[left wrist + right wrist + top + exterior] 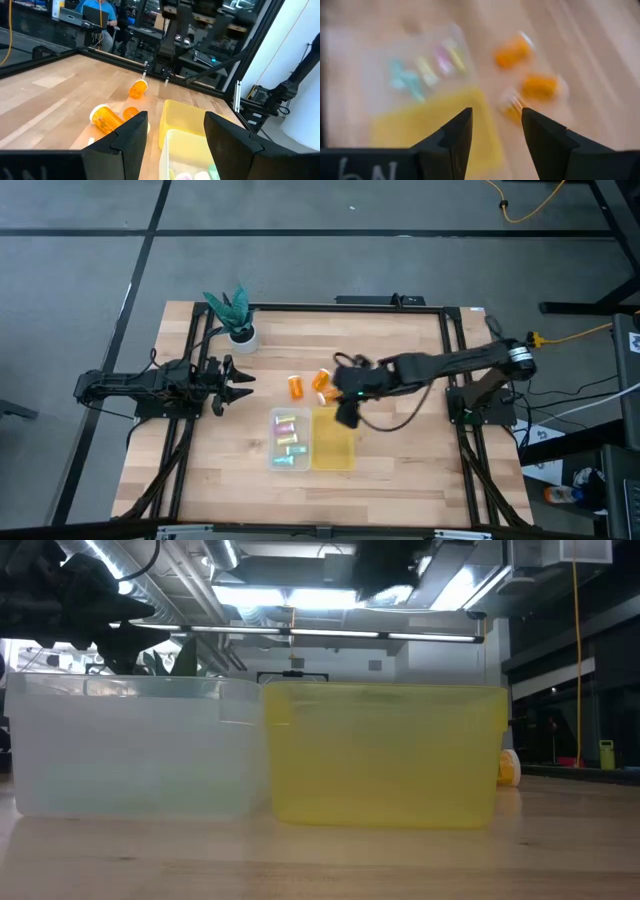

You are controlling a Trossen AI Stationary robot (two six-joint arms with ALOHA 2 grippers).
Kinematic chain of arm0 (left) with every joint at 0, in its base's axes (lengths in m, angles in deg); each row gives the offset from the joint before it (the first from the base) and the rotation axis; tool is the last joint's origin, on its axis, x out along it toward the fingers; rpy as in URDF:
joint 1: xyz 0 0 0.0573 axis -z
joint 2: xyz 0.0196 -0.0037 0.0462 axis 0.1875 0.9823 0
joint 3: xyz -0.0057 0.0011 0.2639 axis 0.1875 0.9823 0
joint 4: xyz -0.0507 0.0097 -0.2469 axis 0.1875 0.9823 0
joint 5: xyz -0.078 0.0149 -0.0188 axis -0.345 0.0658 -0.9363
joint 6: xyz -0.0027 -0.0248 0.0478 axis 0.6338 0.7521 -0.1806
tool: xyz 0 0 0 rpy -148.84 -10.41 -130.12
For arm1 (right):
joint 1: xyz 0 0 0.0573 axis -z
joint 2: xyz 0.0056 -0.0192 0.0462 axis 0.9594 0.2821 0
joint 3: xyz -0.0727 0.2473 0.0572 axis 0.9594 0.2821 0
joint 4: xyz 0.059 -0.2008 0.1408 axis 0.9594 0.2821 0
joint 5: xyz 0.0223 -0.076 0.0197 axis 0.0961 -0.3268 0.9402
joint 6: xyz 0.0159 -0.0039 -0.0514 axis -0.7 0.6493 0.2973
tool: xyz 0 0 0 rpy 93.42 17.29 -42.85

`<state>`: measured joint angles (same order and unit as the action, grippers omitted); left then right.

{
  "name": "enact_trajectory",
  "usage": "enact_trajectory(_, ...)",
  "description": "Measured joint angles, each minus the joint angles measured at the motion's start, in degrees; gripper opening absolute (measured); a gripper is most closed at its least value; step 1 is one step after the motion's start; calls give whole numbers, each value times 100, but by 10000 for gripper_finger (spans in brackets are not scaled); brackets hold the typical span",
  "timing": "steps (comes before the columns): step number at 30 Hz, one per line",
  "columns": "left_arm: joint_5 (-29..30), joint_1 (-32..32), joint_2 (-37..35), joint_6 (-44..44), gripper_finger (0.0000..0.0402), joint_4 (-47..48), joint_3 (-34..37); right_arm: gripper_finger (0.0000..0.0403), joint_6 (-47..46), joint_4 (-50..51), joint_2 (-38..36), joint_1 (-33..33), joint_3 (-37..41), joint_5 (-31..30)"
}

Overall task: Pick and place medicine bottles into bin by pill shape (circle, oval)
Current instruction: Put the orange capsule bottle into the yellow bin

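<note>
Jaws of the right gripper [496, 131] parted, empty, hovering above the yellow bin's [334, 442] far end, close to the orange bottles [299, 386]. Three orange bottles lying on their sides on the counter [400, 470] just beyond the bins, near its middle. Pastel vials [288, 438] lying inside the clear bin [276, 462], which touches the yellow bin's left side. Jaws of the left gripper [240, 384] also parted, holding nothing, near the counter's left edge, well apart from the bottles. Potted plant [235, 315] by the far left corner.
</note>
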<state>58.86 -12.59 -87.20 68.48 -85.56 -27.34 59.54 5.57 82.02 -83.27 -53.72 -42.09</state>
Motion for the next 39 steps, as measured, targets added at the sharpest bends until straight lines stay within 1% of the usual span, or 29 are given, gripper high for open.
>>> enact_trajectory(4,-2,0,1,2,190,2,0,172,-744,1579,-485,-99,0,-418)
enact_trajectory(7,-2,0,1,2,190,2,0,172,-1214,2383,-714,-203,0,-601)
enact_trajectory(11,-4,0,1,3,190,2,0,172,-1631,2930,-805,-320,0,-700)
enact_trajectory(16,-9,0,1,7,190,2,0,172,-1800,3512,-807,-353,2,-638)
enact_trajectory(21,-11,0,1,7,190,3,0,172,-1950,4438,-807,-122,5,-817)
enact_trajectory(26,-22,0,0,7,190,2,0,172,-1652,4405,-946,427,157,-912)
enact_trajectory(28,-21,0,0,7,190,2,0,172,-1471,4424,-1058,696,347,-1084)
enact_trajectory(31,-26,-1,1,7,190,2,0,172,-1174,4266,-1371,1171,716,-1088)
enact_trajectory(33,-29,-1,1,7,190,2,0,172,-1009,4162,-1589,1487,1030,-1020)
enact_trajectory(35,-33,-2,1,7,190,2,0,172,-828,3801,-1796,1738,1358,-869)
enact_trajectory(39,-33,-2,1,-7,190,2,0,172,-576,3078,-2099,1997,1973,-568)
